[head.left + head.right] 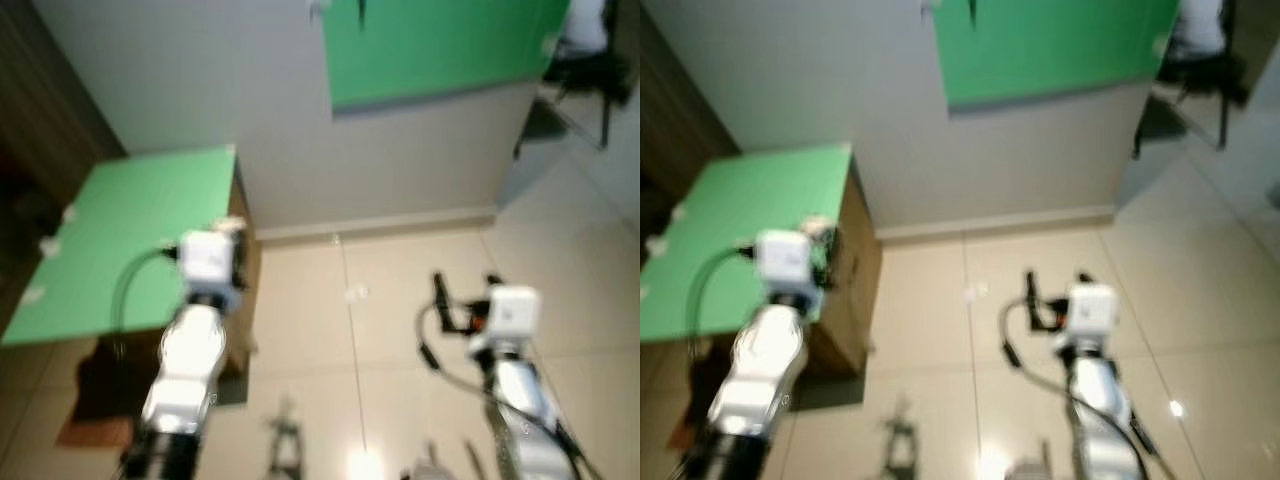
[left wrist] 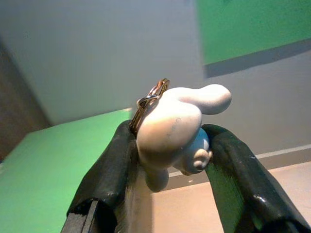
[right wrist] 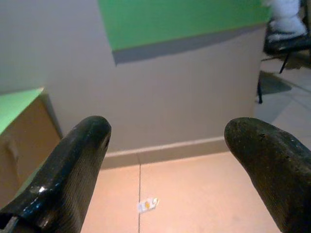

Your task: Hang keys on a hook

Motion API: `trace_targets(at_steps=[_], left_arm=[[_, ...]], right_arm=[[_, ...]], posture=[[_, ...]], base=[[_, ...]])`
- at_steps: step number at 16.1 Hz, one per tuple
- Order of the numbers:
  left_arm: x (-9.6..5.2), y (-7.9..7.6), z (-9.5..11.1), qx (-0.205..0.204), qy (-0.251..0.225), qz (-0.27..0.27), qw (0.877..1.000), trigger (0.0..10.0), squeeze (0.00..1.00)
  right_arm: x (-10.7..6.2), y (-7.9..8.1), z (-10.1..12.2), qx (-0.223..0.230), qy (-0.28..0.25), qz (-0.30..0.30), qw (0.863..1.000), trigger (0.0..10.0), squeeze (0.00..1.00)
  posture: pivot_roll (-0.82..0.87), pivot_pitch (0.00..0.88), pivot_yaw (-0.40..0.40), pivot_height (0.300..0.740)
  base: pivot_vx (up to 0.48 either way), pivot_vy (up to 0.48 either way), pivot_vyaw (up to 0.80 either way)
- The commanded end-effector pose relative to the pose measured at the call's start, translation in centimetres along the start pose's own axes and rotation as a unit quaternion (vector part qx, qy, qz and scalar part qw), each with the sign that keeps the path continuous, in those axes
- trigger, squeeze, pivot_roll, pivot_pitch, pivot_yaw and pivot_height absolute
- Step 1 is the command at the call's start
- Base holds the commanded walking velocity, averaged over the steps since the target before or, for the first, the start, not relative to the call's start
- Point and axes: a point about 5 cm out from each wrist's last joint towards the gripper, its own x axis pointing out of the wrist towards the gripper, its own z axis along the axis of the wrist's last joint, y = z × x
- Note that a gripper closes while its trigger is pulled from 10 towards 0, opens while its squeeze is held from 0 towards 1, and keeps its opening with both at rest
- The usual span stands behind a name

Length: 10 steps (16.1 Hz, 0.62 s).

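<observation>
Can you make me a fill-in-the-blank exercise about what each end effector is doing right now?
1. The left end effector is shut on a white figurine keychain with a metal ____ at its top.
2. The right end effector is ____ and holds nothing.
3. The cabinet beside the left arm has a ____ top.

Missing words: ring; open; green

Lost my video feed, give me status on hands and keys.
Left hand shut on white keychain figure, key ring attached. Right hand open, empty. Green panel on wall ahead; hook not discernible.
</observation>
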Motion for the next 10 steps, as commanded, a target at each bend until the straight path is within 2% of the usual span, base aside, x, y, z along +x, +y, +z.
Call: trace_targets(at_steps=[1, 5, 10], left_arm=[[0.4, 1.1, 0.8, 0.006, -0.014, 0.011, 1.0, 0.0, 0.0], [0.8, 1.0, 0.8, 0.021, -0.011, 0.002, 1.0, 0.0, 0.0], [0.8, 1.0, 0.5, 0.025, -0.003, 0.003, 1.0, 0.0, 0.0]], right_arm=[[0.3, 0.9, 0.4, 0.012, -0.013, 0.007, 1.0, 10.0, 0.0], [1.0, 1.2, 0.9, 0.012, -0.021, 0.013, 1.0, 10.0, 0.0], [0.9, 2.0, 0.7, 0.018, -0.02, 0.021, 0.999, 10.0, 0.0]], posture=[[-0.2, 0.037, 0.152, 0.74], [-0.2, 0.031, 0.149, 0.74], [-0.2, 0.03, 0.148, 0.74]], base=[[0.439, 0.0, 0.0], [0.473, 0.0, 0.0], [0.48, 0.0, 0.0]])
